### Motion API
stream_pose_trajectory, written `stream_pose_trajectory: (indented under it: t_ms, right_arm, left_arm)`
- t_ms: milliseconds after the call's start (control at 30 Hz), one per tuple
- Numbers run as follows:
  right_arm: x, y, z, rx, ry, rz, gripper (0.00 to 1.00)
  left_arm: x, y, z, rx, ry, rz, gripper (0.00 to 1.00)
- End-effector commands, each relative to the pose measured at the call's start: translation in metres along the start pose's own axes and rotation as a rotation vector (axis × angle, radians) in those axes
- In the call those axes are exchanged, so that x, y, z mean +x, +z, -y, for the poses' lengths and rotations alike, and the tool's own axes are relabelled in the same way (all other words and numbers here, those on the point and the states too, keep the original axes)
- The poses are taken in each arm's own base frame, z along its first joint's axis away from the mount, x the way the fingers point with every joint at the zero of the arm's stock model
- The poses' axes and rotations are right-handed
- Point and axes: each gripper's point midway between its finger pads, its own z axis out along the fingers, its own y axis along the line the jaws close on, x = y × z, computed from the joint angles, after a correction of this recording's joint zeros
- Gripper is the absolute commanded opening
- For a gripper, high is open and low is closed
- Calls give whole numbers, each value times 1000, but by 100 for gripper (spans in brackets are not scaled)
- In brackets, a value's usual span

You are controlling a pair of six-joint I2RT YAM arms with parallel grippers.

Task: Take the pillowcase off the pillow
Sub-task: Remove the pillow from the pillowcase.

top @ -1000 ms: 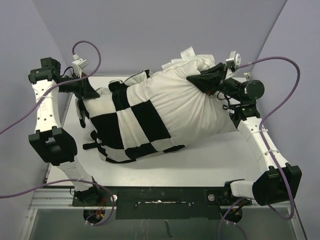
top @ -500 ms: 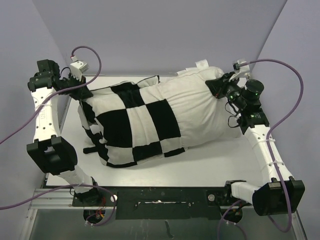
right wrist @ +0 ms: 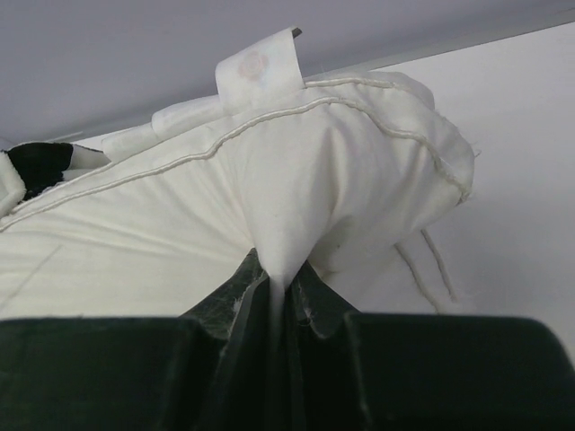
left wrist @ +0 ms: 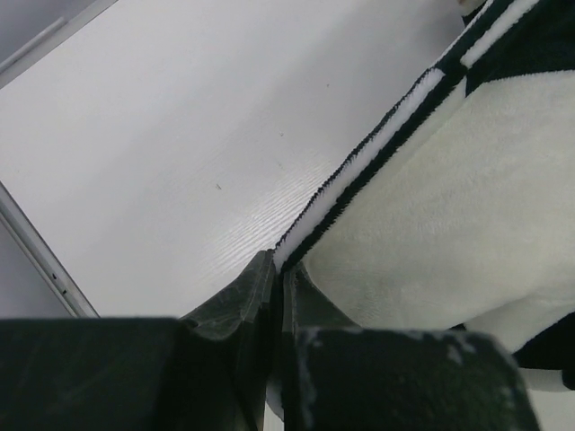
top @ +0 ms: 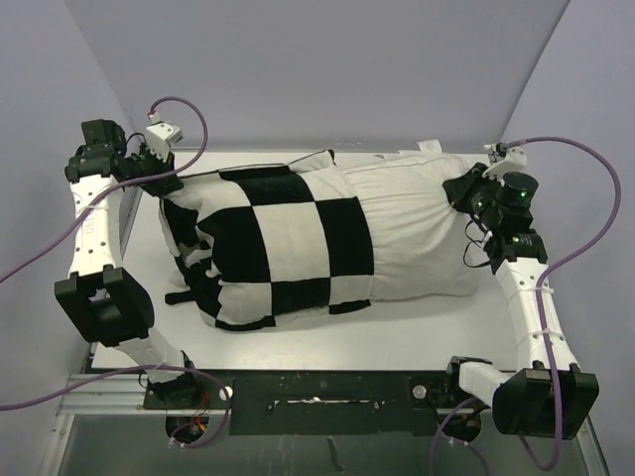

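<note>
On the white desk (top: pixel 417 327), between the two arms, the pillow (top: pixel 422 233) lies lengthwise, its right part bare and its left part inside the pillowcase (top: pixel 288 248). The checkered cover reaches from the left end to roughly the middle of the cushion, where its open edge runs across the white fabric. Beyond that edge the plain cushion shows all the way to the right end. By this reading the job is about half done: the right portion is out of the cover, and the left portion is yet to be freed.

The left tool (left wrist: pixel 277 269) is pressed together on the pillowcase, pinching a thin fold at its dark-trimmed edge near the far left corner, as the left wrist view shows. The right tool (right wrist: pixel 277 274) is likewise pressed together, pinching a peak of the pillow's white fabric at its right end, near a small sewn label (right wrist: pixel 259 67). Each tool thus has its own piece, and the two grips sit at opposite ends, well apart.

What remains, as I judge it, is to draw the two ends further apart until the cover slides off the left half and comes fully free. The cover looks bunched and folded at the lower left, which could drag on the cushion.
</note>
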Motion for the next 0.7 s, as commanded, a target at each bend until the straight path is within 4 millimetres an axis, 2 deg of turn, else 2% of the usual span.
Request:
stream_pose_trajectory:
  t_ms: [0, 100, 200, 300, 367, 433, 467, 533, 633, 667]
  right_arm:
    - [-46, -38, 122, 534, 2, 190, 0]
    - [-45, -44, 140, 601, 24, 192, 0]
    - [-41, -39, 139, 583, 31, 181, 0]
    - [-32, -36, 141, 576, 61, 169, 0]
    - [-26, -33, 142, 576, 68, 151, 0]
    - [-17, -25, 136, 558, 70, 119, 0]
    - [-14, -20, 132, 557, 66, 107, 0]
    - [-1, -4, 124, 562, 57, 50, 0]
    - [15, 16, 118, 607, 56, -72, 0]
    - [23, 18, 120, 632, 73, -112, 0]
  left_arm:
    - [30, -57, -126, -520, 159, -148, 0]
    - [51, -65, -155, -598, 168, -188, 0]
    - [73, -70, -175, -627, 129, -218, 0]
    - [81, -69, -182, -641, 98, -226, 0]
    - [74, -65, -174, -622, 96, -197, 0]
    - [57, -52, -148, -533, 112, -163, 1]
    - [41, -40, -124, -457, 135, -137, 16]
    - [9, -25, -72, -318, 166, -70, 52]
    - [-34, -7, 26, -101, 217, 2, 82]
    - [-42, -4, 55, -44, 250, 9, 87]
